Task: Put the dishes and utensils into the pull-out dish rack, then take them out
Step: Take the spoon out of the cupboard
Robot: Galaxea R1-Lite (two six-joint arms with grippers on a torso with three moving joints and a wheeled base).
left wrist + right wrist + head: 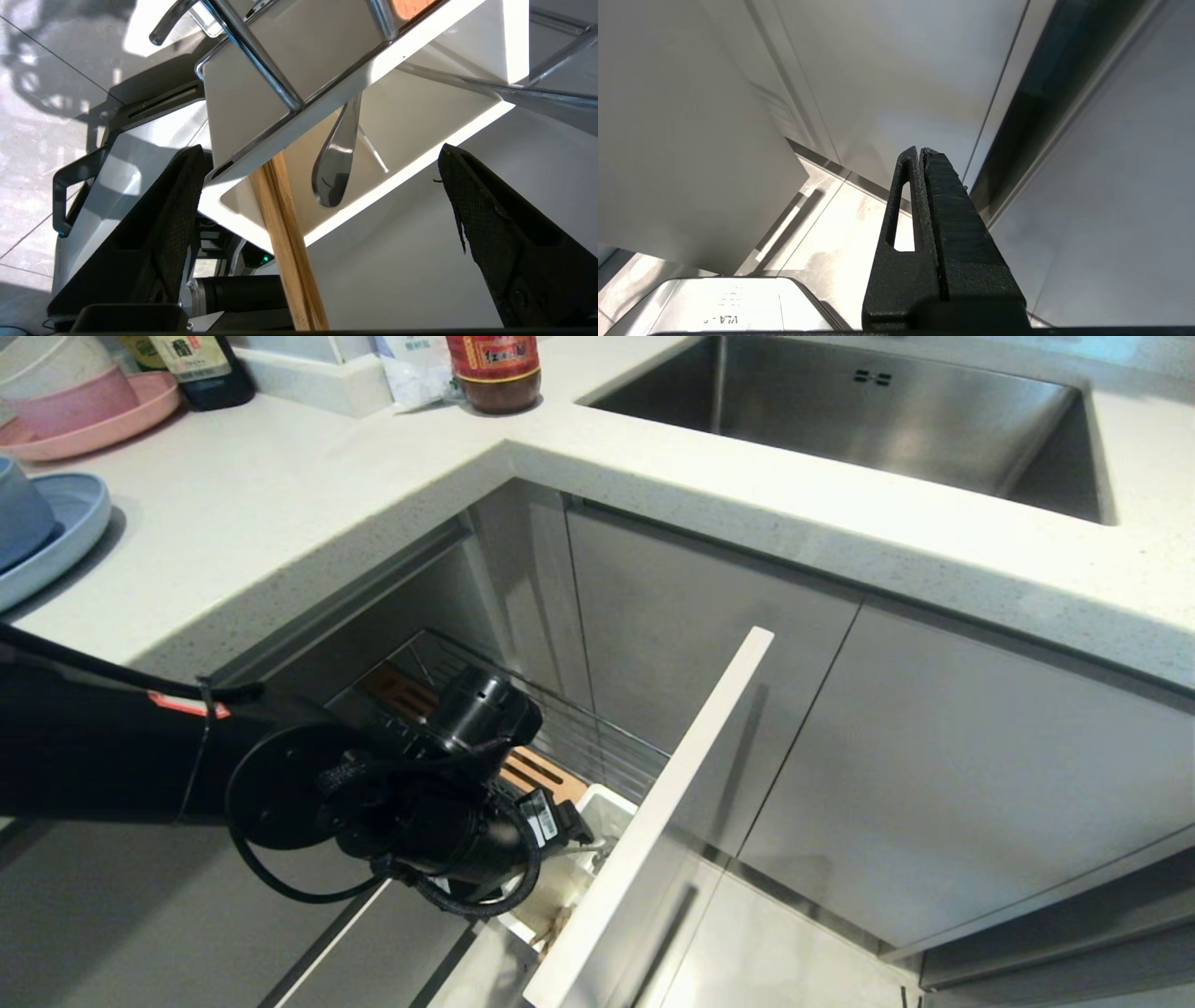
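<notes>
Reaching in from 9 o'clock of the head view, black left arm bent at the wrist, hand end dipped down into the pulled-out chrome wire dish rack (560, 728), over the white plastic cutlery cup (607, 807) at about 6 o'clock of the frame

Left gripper (322, 186) released, both black textured fingers (173, 205) spread wide, nothing between them gripped; cup sits in the gap ahead of them, seen in the left wrist view

Pair of plain light wooden chopsticks (285, 233) standing in the cup, leaning on its rim, running out toward the wrist camera. Silver metal utensil also in the cup, flared handle end up, just beside the chopsticks, apart from both fingers

Slotted wooden strip (541, 775) in the rack just behind the wrist; flat pale grey front panel (672, 803) at 3 o'clock of the cup

Light blue oval plastic plate (56, 537) with the round blue-grey plastic bowl (19, 513) on it, on the white speckled countertop (327, 476) at 10 o'clock, well apart from the rack

Right gripper (922, 154) clenched, fingers pressed together on nothing, pointing at grey cabinet fronts (901, 70); arm not in the head view
</notes>
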